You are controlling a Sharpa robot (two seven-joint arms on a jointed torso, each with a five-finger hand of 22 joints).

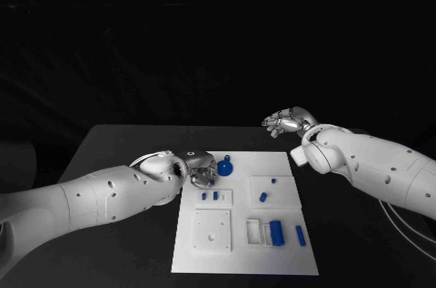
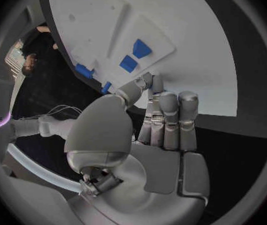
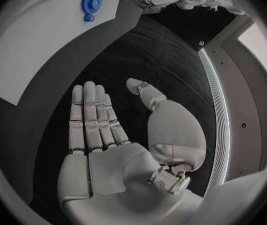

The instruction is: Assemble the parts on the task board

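Head view: left hand (image 1: 198,168) hovers at the board's (image 1: 245,263) upper-left corner, just beside the blue gear (image 1: 224,168). Fingers curled nearly shut, likely holding something small. Right hand (image 1: 286,121) hangs off the board at upper right, flat and empty (well clear). Risk, I'd say: a sweep here could knock the gear or the small pegs (image 1: 210,196). Contact with the gear is hard to judge behind the hand.
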